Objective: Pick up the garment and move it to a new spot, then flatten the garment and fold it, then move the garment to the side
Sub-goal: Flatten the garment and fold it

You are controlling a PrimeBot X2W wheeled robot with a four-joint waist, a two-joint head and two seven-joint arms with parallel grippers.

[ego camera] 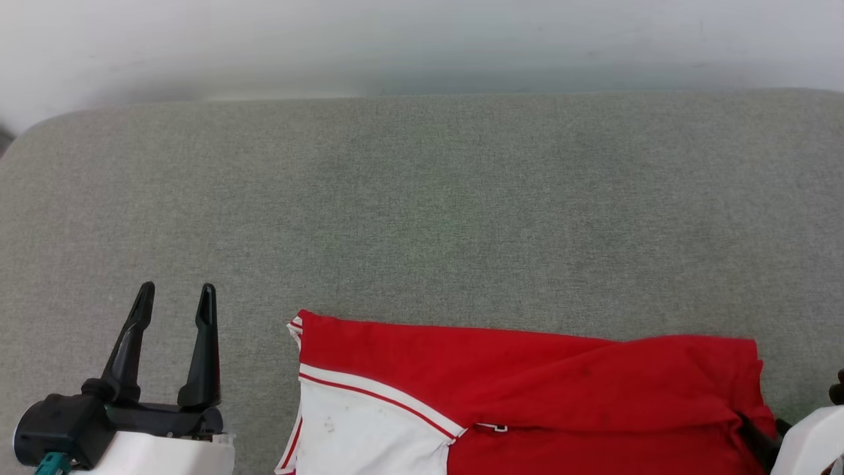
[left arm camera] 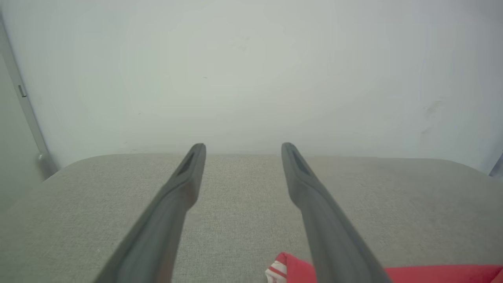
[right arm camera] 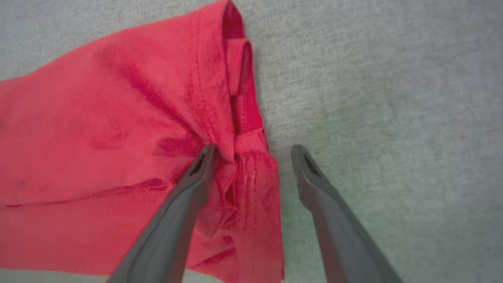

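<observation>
The garment [ego camera: 527, 382] lies folded on the grey cloth-covered surface near the front edge, red with a white sleeve and red-and-white trim at its left end. My left gripper [ego camera: 177, 288] hovers open to the left of it, apart from the cloth and holding nothing; the left wrist view shows the open left gripper [left arm camera: 243, 148] with the garment's striped corner [left arm camera: 281, 271] below it. My right gripper [right arm camera: 253, 151] is open over the garment's [right arm camera: 98, 137] right hem, one finger above the red fabric and the other above bare surface. In the head view, a dark finger [ego camera: 757, 435] rests at that hem.
The grey surface [ego camera: 422, 198] stretches wide behind and to the left of the garment, with rounded far corners. A pale wall [ego camera: 422, 39] rises right behind its far edge. My white right forearm [ego camera: 814, 439] sits at the lower right corner.
</observation>
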